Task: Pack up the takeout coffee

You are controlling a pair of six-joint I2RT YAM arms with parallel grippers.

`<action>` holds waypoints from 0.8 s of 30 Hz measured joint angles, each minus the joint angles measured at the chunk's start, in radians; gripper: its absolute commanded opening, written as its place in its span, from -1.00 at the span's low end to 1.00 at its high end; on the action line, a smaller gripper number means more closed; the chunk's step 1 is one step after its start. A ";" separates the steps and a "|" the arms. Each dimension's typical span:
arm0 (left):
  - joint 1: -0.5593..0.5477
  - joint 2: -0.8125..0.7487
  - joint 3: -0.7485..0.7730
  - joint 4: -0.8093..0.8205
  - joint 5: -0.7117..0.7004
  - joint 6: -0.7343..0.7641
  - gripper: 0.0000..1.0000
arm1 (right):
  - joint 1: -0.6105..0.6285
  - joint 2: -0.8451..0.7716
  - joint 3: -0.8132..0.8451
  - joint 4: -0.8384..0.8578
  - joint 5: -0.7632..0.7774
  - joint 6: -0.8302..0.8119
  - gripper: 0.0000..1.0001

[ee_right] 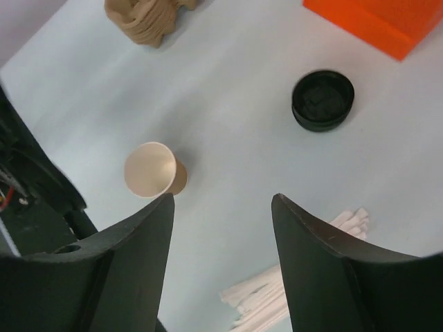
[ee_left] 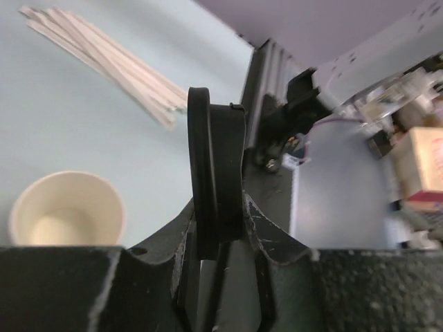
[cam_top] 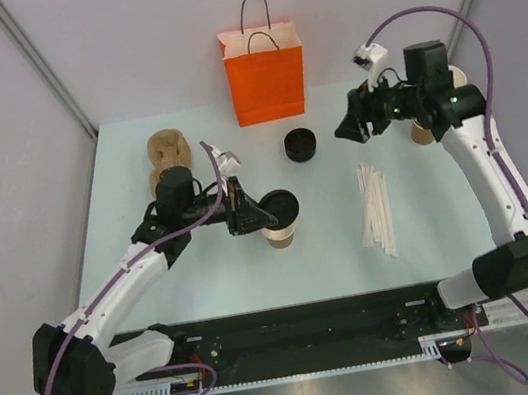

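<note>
Left wrist: jaws pinch black lid (ee_left: 214,173) edgewise.

The right claw (ee_right: 223,202) hangs agape, empty. Below, a lidless paper cup (ee_right: 154,169) and black lids (ee_right: 322,100) stand apart on the surface (ee_right: 228,90).

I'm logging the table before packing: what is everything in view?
bag: one, orange, far centre.
lid stack: one, black, before the bag.
tan bundle: one, far left.
sticks: several, white, right of centre.
cup: one, tan, centre, lidless.
lid: one, black, in left gripper.
cup stack: one, tan, mostly hidden behind right arm.
left gripper: black, shut on lid.
right gripper: black, open, empty.
</note>
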 measured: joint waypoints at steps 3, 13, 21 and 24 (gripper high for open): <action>0.002 0.011 -0.047 0.117 0.024 -0.161 -0.53 | 0.150 -0.063 -0.021 0.042 0.054 -0.019 0.20; 0.058 0.034 -0.125 0.377 0.057 -0.499 -0.53 | 0.358 -0.058 -0.021 0.073 0.087 -0.002 -0.08; 0.069 0.054 -0.140 0.423 0.062 -0.576 -0.54 | 0.507 -0.027 -0.019 0.060 0.132 -0.051 -0.17; 0.071 0.055 -0.149 0.438 0.065 -0.591 -0.55 | 0.541 -0.016 -0.019 0.058 0.157 -0.074 -0.18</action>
